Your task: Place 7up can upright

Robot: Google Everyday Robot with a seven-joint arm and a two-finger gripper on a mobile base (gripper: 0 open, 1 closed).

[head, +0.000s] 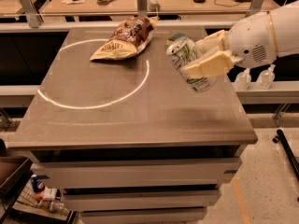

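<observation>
The 7up can [186, 59] is white and green with a silver top. It is held in the air above the right side of the grey table [117, 120], tilted with its top pointing up and to the left. My gripper [202, 57] comes in from the right on a white arm and is shut on the can, its cream fingers [210, 63] clamped on the can's body. Part of the can's side is hidden behind the fingers.
A brown chip bag [125, 39] lies at the back of the table, on a white circle [93, 104] marked on the top. Small bottles [254, 77] stand on a ledge to the right. A workbench with scissors [108, 0] runs behind.
</observation>
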